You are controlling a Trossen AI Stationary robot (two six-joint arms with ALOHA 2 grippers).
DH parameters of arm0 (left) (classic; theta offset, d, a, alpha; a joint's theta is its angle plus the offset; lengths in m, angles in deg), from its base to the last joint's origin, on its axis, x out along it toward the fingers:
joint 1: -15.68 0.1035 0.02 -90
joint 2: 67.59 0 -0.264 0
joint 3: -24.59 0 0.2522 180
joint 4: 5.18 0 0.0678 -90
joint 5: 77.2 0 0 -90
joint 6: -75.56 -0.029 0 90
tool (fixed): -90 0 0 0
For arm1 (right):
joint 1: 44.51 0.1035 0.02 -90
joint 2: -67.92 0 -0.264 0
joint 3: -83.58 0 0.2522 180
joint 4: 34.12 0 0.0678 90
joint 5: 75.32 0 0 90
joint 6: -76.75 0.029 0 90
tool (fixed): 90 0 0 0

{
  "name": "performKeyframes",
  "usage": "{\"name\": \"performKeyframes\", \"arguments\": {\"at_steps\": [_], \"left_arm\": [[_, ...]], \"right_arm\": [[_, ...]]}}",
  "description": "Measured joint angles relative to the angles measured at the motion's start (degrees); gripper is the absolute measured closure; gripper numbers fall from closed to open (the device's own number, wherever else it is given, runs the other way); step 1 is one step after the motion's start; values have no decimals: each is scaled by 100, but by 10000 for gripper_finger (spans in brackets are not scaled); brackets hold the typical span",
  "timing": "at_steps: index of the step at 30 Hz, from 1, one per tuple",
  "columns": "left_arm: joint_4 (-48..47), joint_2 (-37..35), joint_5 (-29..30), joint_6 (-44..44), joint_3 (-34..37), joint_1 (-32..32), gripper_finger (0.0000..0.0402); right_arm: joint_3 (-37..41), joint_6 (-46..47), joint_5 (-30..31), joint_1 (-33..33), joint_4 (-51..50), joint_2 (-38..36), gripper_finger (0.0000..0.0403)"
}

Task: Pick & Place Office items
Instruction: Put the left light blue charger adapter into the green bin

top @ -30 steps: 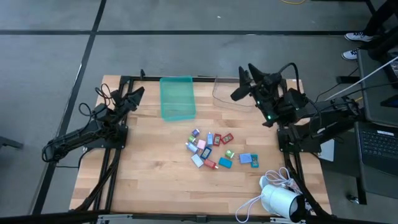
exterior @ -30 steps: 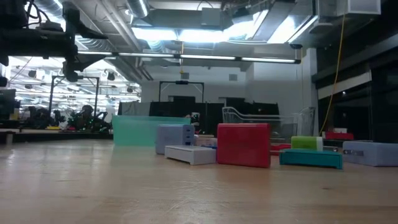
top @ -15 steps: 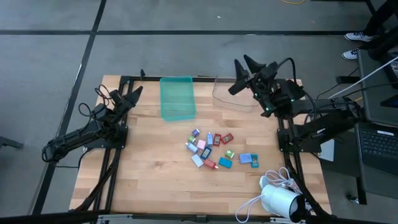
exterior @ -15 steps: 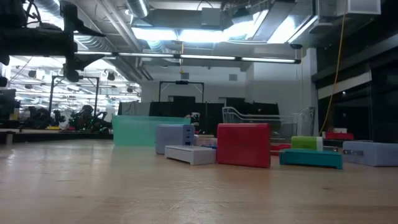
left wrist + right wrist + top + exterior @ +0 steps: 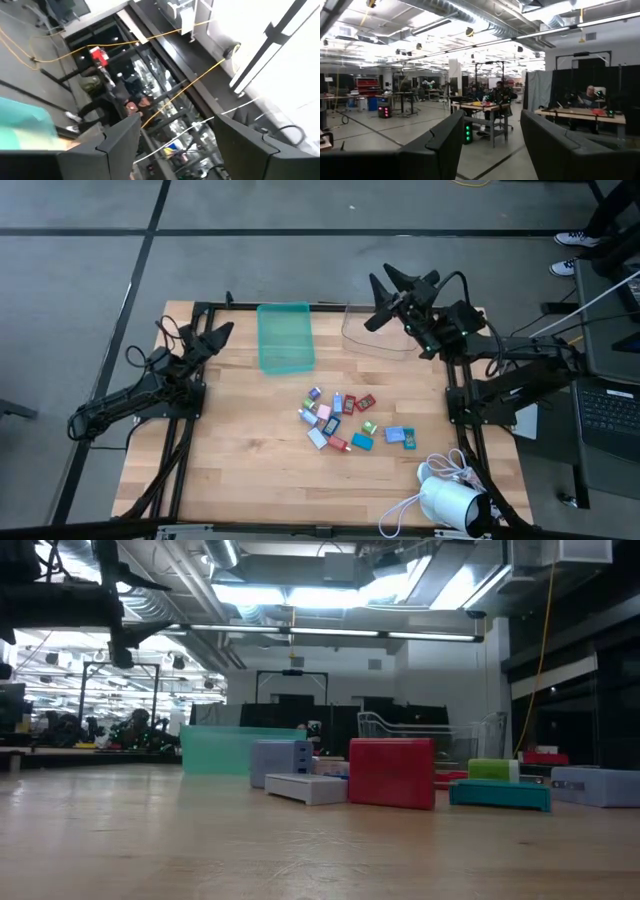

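We begin with the tabletop (image 5: 230, 460), a wooden surface that carries all the work. The right arm has swung during the last second: its hand (image 5: 388, 298), which hung over the far right part of the tabletop beside the clear plastic bin (image 5: 372, 330), has lifted and turned toward the far edge, and it now points out across the room, its wrist view showing only distant benches and seated people. Its two fingers (image 5: 440, 145) stand apart at a moderate gap with nothing between them. The left arm waits at the left edge, its hand (image 5: 215, 335) unmoved over the same interval, fingers (image 5: 117, 142) spread wide and holding nothing. The teal tray (image 5: 285, 336) rests at the far edge, left of centre, with the bin just to its right; we see nothing in either. The office items (image 5: 345, 421) lie in a loose cluster on the bare wood right of centre, nearer the right edge than the left, well apart from both containers; in the low view a red piece (image 5: 391, 772) stands upright in front. We judge that no item has yet been picked, and that the right arm's retreat takes it farther from the cluster, so a fresh approach is required.
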Motion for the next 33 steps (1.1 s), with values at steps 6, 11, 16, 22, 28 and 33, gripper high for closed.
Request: {"name": "performKeyframes", "arguments": {"at_steps": [6,11,16,22,28,33], "left_arm": [[-367,292,-532,315,-341,-56,154],[-2424,1818,-1364,-1318,-2066,-290,155],[-4443,3966,-1873,-4099,-4025,-458,153],[-5461,6170,-2215,-6613,-5227,-568,142],[-5414,7466,-2540,-8378,-5891,-1390,142],[-5402,8222,-2441,-8975,-6085,-2087,141]], "right_arm": [[-94,172,-175,-262,-14,0,201],[-404,394,-133,-486,-25,0,201],[-809,796,-129,-674,-595,-3,201],[-1139,1239,-113,-698,-1241,69,201],[-1179,1236,-116,-676,-1328,83,201],[-1180,1176,-351,-678,-1415,83,201]]}}
